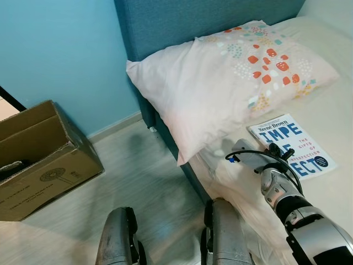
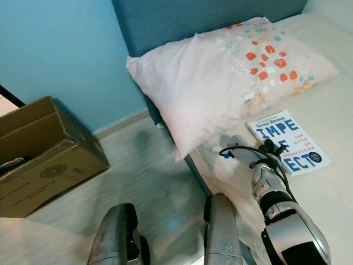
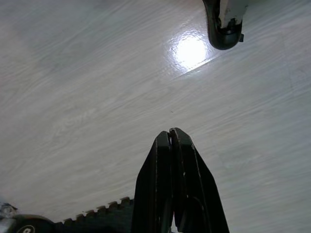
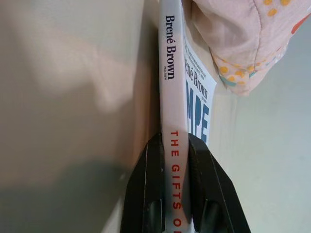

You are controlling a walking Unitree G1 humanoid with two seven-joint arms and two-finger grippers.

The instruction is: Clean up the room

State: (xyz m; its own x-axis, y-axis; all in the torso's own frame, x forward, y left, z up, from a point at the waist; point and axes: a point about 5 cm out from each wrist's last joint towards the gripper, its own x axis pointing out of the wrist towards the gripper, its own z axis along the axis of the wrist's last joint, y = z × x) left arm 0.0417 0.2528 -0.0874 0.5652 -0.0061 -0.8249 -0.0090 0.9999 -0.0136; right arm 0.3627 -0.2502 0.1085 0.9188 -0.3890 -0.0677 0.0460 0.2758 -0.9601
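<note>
1. Book [image 1: 295, 148], Brené Brown's "The Gifts of Imperfection", lies flat on the bed [image 1: 336, 99], just beside the pillow's [image 1: 220, 83] lower corner, cover up.
2. Right gripper [image 4: 176, 145] is at the book's near spine edge; jaws closed on the book, one finger [image 4: 150, 189] on each side of the spine, as the right wrist view shows.
3. In the head views the right arm [image 1: 287, 204] reaches from the book's near side; the wrist covers part of the cover text.
4. Left gripper [image 3: 171, 145] hangs idle over the wood floor [image 3: 97, 97], well away from the book, jaws closed on nothing.
5. Cardboard box [image 1: 38, 160] sits open on the floor, well apart from the book, on the far side of the bed edge. Likely drop spot, judging from the task.
6. Step, by my read: grasp made, lift not yet begun.
7. Risk: grip sits on only the spine end, so the rest of the book could sag or pivot between the jaws when lifted.
8. Risk: cover and pages may fan open if the pinch holds the spine only, and the book could slip out.
9. Risk: pillow corner lies near the book; an upward pull toward it could snag or drag the pillow.
10. Risk: soft mattress gives under pressure, so pushing down to regrip could tilt the book.
</note>
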